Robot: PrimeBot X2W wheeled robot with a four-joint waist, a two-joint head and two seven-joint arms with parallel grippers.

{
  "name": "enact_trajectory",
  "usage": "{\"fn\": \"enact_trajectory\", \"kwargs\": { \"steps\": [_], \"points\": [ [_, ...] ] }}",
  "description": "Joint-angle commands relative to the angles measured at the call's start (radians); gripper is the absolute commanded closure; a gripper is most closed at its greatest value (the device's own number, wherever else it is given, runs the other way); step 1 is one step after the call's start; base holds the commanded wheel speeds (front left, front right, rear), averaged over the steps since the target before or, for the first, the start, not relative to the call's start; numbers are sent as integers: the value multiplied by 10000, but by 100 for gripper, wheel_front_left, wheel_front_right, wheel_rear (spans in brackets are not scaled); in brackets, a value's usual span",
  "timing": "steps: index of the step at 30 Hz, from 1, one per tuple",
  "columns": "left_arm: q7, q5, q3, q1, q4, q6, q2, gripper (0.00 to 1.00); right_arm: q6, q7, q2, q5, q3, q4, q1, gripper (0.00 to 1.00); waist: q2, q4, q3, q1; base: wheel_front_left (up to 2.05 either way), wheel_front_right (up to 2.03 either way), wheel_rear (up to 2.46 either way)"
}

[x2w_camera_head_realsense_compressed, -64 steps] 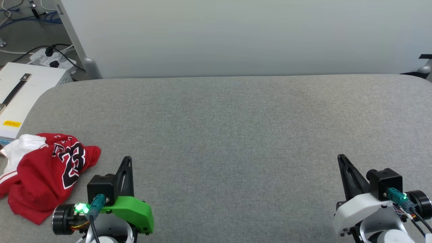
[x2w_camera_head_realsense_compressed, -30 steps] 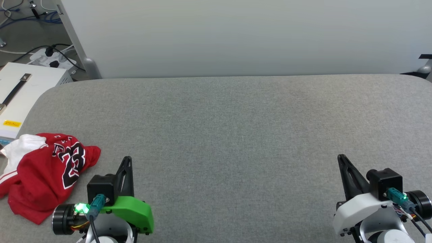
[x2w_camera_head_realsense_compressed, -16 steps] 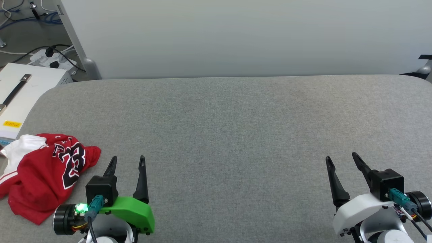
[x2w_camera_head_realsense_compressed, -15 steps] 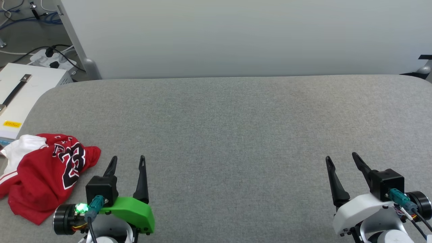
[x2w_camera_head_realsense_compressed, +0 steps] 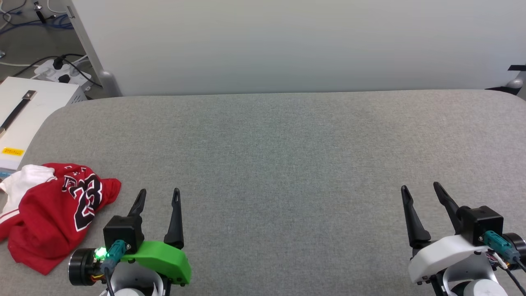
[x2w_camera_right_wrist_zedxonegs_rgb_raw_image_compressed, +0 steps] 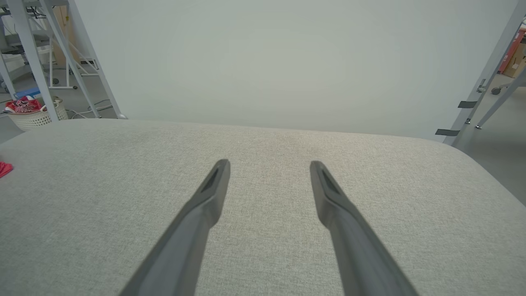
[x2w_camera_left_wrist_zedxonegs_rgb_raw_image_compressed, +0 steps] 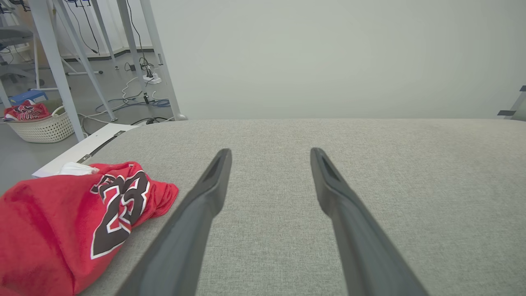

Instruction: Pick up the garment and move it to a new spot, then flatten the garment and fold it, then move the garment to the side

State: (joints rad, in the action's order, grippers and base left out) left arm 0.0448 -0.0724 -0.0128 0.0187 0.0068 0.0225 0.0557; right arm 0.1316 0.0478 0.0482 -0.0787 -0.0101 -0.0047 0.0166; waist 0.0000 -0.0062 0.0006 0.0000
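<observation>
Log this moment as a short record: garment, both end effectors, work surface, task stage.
garment: red jersey, crumpled in a heap near the surface's left edge, black number showing
left end effector: open, empty, just right of the garment, not touching it
right end effector: open, empty, far right, over bare fabric
surface: grey padded table
task stage: garment not yet picked up

Bright, even, diffuse light; shadows faint; no glare; wrist views wide-angle, edges bowed, near fingers (x2w_camera_left_wrist_zedxonegs_rgb_raw_image_compressed: 193, 230) soft.

head high, wrists low, shared surface (x2w_camera_head_realsense_compressed: 287, 144)
</observation>
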Motion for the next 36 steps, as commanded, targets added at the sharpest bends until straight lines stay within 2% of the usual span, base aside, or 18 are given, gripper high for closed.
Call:
{"fn": "enact_trajectory", "kwargs": {
  "steps": [1, 21, 29, 36],
  "points": [
    [116, -116, -20, -136, 27, 71, -12, 0, -2, 107, 9, -138, -52, -65, -47, 0, 0, -8, 2, 0, 0, 0, 0],
    [529, -471, -96, -303, 265, 240, -21, 0, -4, 270, 11, -632, -158, -532, 41, 0, 0, 121, 8, 0, 0, 0, 0],
    [695, -530, -25, -374, 358, 310, -24, 0, -4, 156, 12, -436, 89, -759, 112, 0, 0, 687, -9, 0, 0, 0, 0],
    [842, -602, 158, -426, 359, 382, -27, 0, -5, 120, 13, -476, 394, -929, 163, 0, 0, 1571, -54, 0, 0, 0, 0]
  ]
}}
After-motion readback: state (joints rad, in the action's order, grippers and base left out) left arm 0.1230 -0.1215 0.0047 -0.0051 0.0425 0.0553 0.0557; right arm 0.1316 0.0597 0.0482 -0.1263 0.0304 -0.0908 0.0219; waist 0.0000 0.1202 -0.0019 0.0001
